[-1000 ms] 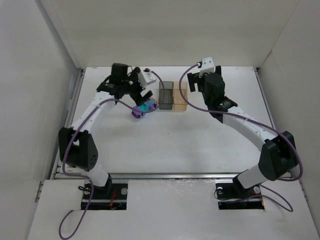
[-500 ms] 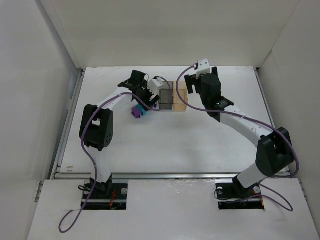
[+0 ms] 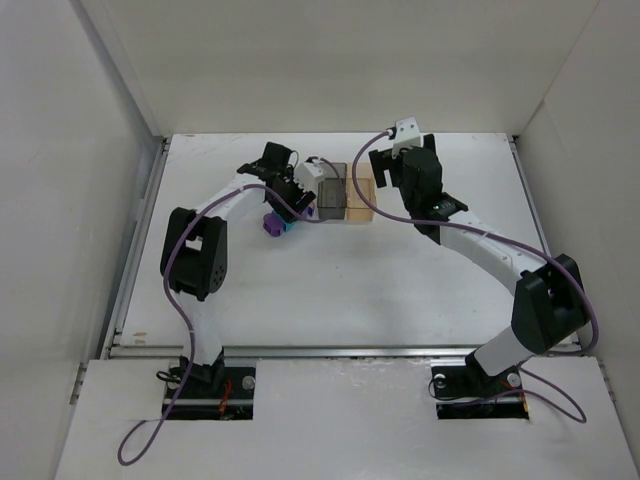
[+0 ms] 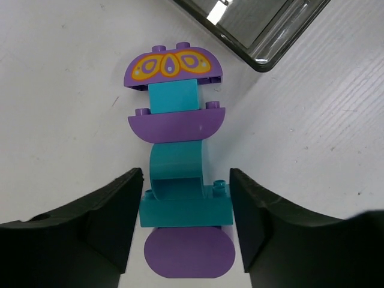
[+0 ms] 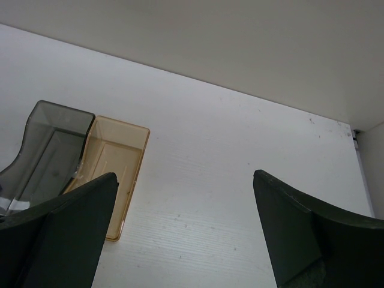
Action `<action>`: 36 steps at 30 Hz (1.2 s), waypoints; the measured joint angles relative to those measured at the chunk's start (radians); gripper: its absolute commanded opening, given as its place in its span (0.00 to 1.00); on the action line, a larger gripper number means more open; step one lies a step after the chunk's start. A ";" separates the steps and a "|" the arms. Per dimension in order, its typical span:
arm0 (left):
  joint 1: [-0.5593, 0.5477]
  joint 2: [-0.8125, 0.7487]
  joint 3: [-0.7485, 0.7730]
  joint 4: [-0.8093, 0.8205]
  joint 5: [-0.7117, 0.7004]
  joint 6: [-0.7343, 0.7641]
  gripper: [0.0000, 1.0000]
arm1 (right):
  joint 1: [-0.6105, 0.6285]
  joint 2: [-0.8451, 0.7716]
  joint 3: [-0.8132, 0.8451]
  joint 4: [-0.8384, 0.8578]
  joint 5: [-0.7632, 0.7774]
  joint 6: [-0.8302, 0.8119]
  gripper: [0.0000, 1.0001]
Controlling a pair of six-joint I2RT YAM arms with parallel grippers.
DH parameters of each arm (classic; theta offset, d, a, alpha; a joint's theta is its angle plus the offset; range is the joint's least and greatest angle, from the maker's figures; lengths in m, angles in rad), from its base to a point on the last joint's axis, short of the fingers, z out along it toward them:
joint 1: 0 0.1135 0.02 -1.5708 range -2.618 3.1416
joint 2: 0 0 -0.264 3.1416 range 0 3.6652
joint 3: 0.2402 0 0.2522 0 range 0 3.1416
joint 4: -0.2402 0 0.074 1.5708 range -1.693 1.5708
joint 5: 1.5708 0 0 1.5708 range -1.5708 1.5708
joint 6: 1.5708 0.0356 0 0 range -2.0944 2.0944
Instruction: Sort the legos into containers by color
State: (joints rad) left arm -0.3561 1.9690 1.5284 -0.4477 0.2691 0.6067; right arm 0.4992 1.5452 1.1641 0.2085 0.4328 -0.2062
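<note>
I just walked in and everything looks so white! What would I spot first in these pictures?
The bright row of purple and teal legos lying on the white table, inside the open left gripper; the far brick has an orange butterfly pattern. Next, the grey container and amber container, side by side.

Left container (image 3: 333, 192) sits right up against right container (image 3: 361, 196) toward the back of the table (image 3: 350, 290). Legos (image 4: 180, 174) lie in a row just left of them, one end between the left gripper's (image 4: 185, 183) fingers (image 4: 108, 222).
</note>
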 measured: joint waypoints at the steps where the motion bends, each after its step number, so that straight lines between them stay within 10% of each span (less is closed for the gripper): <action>1: 0.000 0.004 0.000 0.000 0.000 -0.003 0.45 | 0.000 0.000 0.000 0.000 0.000 0.000 0.99; 10: 0.000 0.058 0.030 0.002 0.016 -0.038 0.00 | 0.002 0.000 -0.002 0.000 -0.002 0.001 0.99; 23: 0.104 -0.171 -0.127 -0.026 0.082 0.038 0.00 | 0.015 -0.050 0.059 -0.187 -0.220 0.053 0.99; 36: 0.079 -0.747 -0.338 0.101 0.242 0.296 0.00 | -0.099 0.002 0.336 -0.307 -1.129 0.292 0.89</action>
State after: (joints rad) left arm -0.2775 1.2221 1.1904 -0.3470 0.5114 0.9031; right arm 0.4004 1.5467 1.5005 -0.0986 -0.6960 0.0860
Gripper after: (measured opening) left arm 0.334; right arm 0.899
